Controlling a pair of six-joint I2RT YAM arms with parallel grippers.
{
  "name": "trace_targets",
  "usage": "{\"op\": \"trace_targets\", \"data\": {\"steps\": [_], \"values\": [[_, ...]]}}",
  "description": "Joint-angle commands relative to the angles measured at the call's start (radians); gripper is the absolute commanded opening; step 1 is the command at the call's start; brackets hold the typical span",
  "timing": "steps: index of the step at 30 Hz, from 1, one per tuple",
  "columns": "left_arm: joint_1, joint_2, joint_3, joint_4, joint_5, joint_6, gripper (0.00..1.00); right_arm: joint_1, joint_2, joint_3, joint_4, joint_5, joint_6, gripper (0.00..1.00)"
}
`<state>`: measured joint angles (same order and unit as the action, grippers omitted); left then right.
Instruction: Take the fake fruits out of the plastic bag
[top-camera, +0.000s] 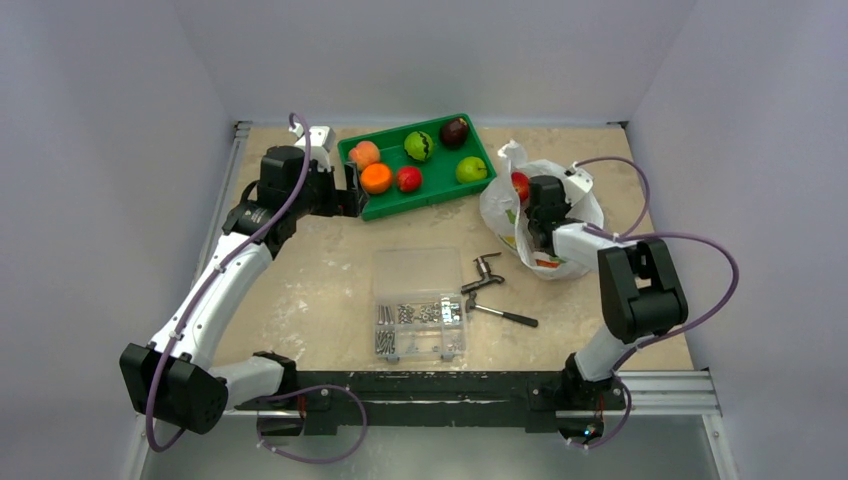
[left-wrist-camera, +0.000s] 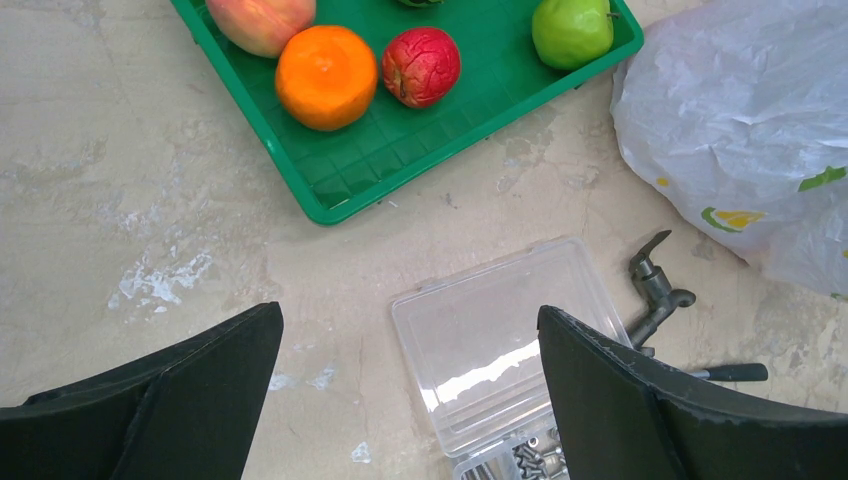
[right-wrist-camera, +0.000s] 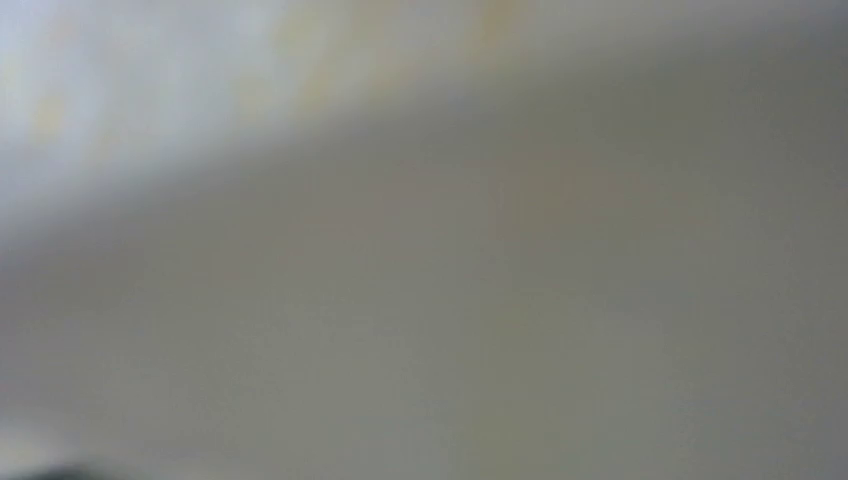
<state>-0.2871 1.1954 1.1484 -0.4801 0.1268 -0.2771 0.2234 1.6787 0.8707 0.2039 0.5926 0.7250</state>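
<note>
The white plastic bag (top-camera: 498, 208) lies at the right of the table; it also shows in the left wrist view (left-wrist-camera: 740, 130). A red fruit (top-camera: 520, 185) shows at its mouth. My right gripper (top-camera: 541, 222) is pushed down into the bag, its fingers hidden; the right wrist view is only grey blur. Other fruits lie in the green tray (top-camera: 392, 206): a peach (left-wrist-camera: 262, 22), an orange one (left-wrist-camera: 326, 76), a red apple (left-wrist-camera: 421, 66), a yellow-green apple (left-wrist-camera: 571, 30). My left gripper (left-wrist-camera: 410, 385) is open and empty, above the table just left of the tray (top-camera: 350, 192).
A clear screw box (top-camera: 420, 300) with its lid open lies in the middle, also seen in the left wrist view (left-wrist-camera: 505, 335). A grey metal fitting (top-camera: 487, 272) and a black-handled tool (top-camera: 505, 316) lie beside it. A dark maroon fruit (top-camera: 455, 131) sits in the tray.
</note>
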Motion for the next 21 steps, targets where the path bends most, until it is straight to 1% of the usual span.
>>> {"op": "trace_targets", "data": {"steps": [1, 4, 7, 8, 12, 16, 17, 19, 21], "values": [[0.009, -0.006, 0.043, 0.023, 0.005, 0.003, 1.0, -0.002, -0.119, -0.076, 0.039, -0.036, -0.038, 0.15], [0.009, 0.0, 0.047, 0.022, 0.008, 0.003, 1.0, -0.001, -0.194, -0.149, 0.068, -0.067, -0.061, 0.07], [0.009, 0.0, 0.045, 0.022, 0.006, 0.003, 1.0, -0.001, -0.266, -0.204, 0.077, -0.095, -0.102, 0.03], [0.009, 0.001, 0.047, 0.021, 0.007, 0.003, 1.0, -0.001, -0.314, -0.227, 0.066, -0.116, -0.116, 0.0], [0.009, 0.001, 0.045, 0.02, 0.006, 0.003, 1.0, -0.002, -0.377, -0.25, 0.043, -0.148, -0.129, 0.0], [0.008, -0.009, 0.04, 0.024, 0.004, 0.003, 1.0, -0.001, -0.402, -0.258, 0.053, -0.173, -0.135, 0.0], [0.008, -0.012, 0.045, 0.019, 0.007, 0.001, 1.0, -0.001, -0.39, -0.249, 0.058, -0.195, -0.135, 0.01], [0.006, -0.024, 0.034, 0.043, 0.002, -0.016, 1.0, -0.001, -0.36, -0.211, 0.026, -0.227, -0.135, 0.11], [0.006, -0.019, 0.049, 0.041, 0.018, -0.044, 1.0, -0.001, -0.33, -0.177, 0.025, -0.296, -0.172, 0.22]]}}
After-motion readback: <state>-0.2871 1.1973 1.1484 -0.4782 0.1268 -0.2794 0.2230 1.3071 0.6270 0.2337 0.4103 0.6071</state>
